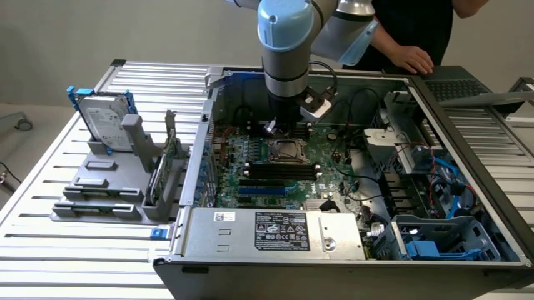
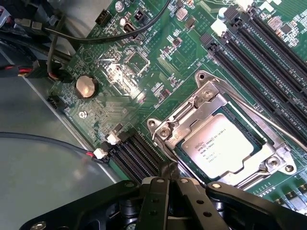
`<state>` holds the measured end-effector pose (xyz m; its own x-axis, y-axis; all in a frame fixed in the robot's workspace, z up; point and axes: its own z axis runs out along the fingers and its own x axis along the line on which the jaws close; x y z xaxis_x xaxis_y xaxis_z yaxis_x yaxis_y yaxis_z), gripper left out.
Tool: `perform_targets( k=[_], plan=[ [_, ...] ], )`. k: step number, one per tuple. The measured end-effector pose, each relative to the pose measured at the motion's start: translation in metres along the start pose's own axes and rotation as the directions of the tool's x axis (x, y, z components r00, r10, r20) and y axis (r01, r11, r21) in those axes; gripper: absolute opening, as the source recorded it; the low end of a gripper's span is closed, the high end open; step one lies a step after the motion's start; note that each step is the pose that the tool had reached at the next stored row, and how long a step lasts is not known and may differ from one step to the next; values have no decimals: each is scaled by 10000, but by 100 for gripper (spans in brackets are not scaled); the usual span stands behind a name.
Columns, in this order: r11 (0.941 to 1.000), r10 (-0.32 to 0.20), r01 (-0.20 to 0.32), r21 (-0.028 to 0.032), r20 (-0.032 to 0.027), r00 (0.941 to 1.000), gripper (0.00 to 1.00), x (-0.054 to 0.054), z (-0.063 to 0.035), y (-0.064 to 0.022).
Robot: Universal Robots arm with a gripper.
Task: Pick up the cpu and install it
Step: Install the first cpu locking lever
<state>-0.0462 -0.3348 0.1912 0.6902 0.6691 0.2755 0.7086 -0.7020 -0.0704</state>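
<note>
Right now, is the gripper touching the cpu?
Apart. The wrist view shows the cpu lying in the socket, with a strip of socket frame between it and the shut gripper.

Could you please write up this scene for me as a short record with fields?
chip: lying flat inside the socket frame on the green board
tool: shut, tips right at the socket frame's edge
hard drive: upright in the grey rack, outside the case, on the exterior view's left
person: a hand at the case's far edge
</note>
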Motion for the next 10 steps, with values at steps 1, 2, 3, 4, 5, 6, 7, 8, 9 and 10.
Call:
perform_targets(
  k=[1, 2, 3, 4, 5, 6, 7, 8, 9, 10],
  plan=[
    [10000, 9, -9, -2, -1, 10000, 11, 1, 0, 2],
    [10000, 19, -19, -5, -1, 10000, 11, 2, 1, 3],
    [10000, 30, -30, -8, -3, 10000, 11, 3, 1, 4],
    [10000, 41, -41, -12, -3, 10000, 11, 4, 1, 5],
    [10000, 51, -51, -14, -4, 10000, 11, 6, 2, 6],
    [10000, 58, -58, -17, -4, 10000, 11, 7, 2, 7],
    [10000, 67, -67, -19, -5, 10000, 11, 8, 2, 8],
    [10000, 74, -74, -21, -6, 10000, 11, 9, 2, 9],
    [10000, 82, -82, -23, -7, 10000, 11, 9, 3, 10],
    [10000, 89, -89, -26, -7, 10000, 11, 10, 3, 11]
  ],
)
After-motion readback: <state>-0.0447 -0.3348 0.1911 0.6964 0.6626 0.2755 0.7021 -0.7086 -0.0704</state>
